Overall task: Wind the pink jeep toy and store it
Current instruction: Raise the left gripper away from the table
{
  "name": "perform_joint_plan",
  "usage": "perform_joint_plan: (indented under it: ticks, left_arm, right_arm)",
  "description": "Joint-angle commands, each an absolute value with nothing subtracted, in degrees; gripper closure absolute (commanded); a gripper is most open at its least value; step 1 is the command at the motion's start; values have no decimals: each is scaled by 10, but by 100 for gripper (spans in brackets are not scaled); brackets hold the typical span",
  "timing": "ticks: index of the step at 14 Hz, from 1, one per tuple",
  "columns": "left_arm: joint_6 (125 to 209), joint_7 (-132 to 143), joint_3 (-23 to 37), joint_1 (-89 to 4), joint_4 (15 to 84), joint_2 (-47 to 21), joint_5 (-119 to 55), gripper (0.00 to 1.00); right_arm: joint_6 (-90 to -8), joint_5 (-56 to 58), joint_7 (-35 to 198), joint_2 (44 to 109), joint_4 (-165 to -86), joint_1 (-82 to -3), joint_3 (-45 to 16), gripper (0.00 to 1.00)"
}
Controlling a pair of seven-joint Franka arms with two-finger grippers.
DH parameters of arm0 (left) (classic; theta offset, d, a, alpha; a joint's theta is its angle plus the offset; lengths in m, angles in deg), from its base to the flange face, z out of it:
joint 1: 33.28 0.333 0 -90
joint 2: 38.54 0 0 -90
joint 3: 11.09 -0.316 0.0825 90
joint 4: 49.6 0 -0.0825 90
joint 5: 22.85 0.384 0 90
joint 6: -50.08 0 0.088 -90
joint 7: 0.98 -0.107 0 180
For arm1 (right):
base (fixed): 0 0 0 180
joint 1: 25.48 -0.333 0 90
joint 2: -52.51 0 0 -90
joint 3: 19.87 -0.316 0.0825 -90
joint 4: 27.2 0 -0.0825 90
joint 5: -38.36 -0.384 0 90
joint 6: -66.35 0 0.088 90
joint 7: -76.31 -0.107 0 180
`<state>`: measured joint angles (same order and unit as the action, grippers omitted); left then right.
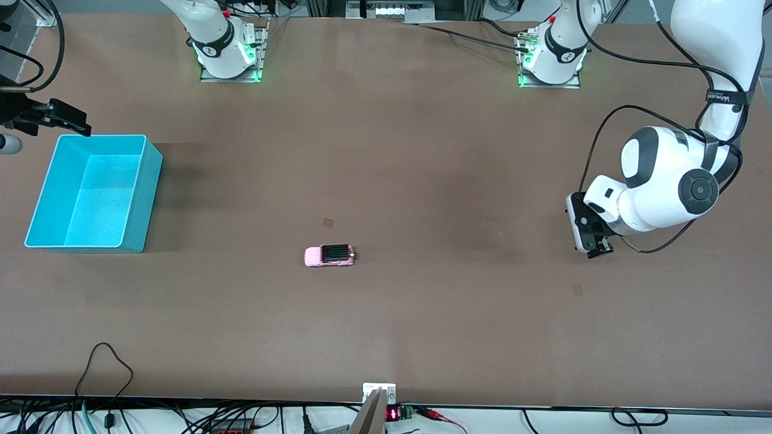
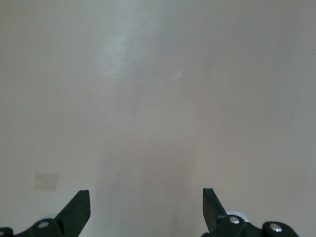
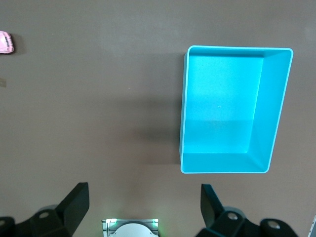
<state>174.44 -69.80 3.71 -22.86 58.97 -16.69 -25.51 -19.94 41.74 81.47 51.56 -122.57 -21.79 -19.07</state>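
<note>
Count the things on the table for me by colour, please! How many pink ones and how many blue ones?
Pink: 1, the small boxy pink toy jeep with a black ribbed roof
Turquoise blue: 1, the open rectangular plastic bin, with nothing inside
Total: 2

A broad brown table (image 1: 422, 181) fills nearly the whole front view, its matte top evenly lit, with soft shadows and a faint sheen. A small darker patch (image 1: 328, 222) marks the surface near the middle. Along the edge nearest the camera runs a pale strip crowded with black cables (image 1: 102, 367) and what may be a small display showing red digits (image 1: 392, 413).
</note>
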Motion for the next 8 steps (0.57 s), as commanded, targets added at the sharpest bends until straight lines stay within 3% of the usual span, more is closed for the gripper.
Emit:
perform_joint_plan:
  ticks: [1,8]
  left_arm:
    - [1743,-560,28,-231,587,-189,-266,0]
    - [1742,-219,-69,-299,527,-200,-265,0]
  right_arm:
    - [-200,415,810,527,-1222,-214,-193,0]
    - [-204,412,896,610,-1220,-264,-201,0]
